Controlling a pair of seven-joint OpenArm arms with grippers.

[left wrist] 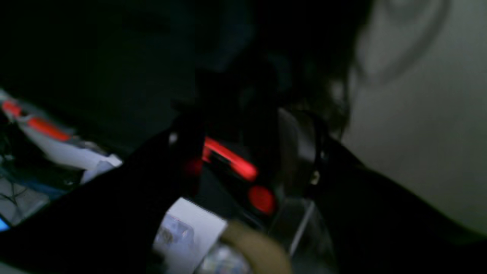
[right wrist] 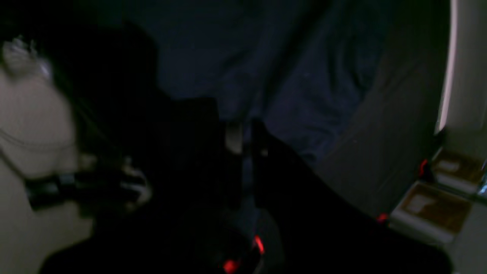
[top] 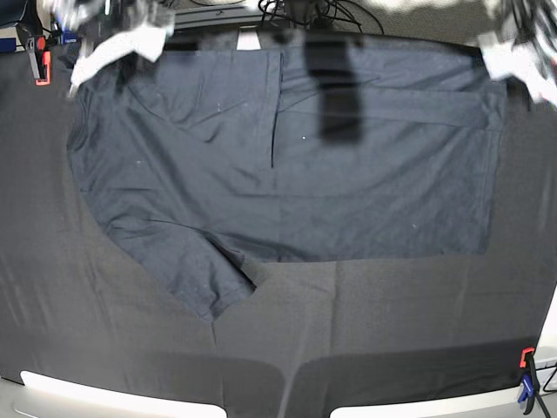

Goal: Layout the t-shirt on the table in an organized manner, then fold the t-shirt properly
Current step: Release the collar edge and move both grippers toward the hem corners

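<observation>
Presently: t-shirt (top: 287, 165) spread on tabletop (top: 392, 322), far edge already turned over; folding stage. Left tool (top: 522, 52) appears released; right tool (top: 104, 39) blurred, but shut. Next: likely regrip the sleeve side, fold inward.

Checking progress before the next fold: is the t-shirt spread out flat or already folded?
Partly folded: the t-shirt lies flat on the table, one sleeve sticking out, an edge doubled over.

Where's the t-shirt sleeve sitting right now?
In the base view, one sleeve of the t-shirt points toward the lower right, lying flat on the table just below the shirt's body, left of centre.
</observation>
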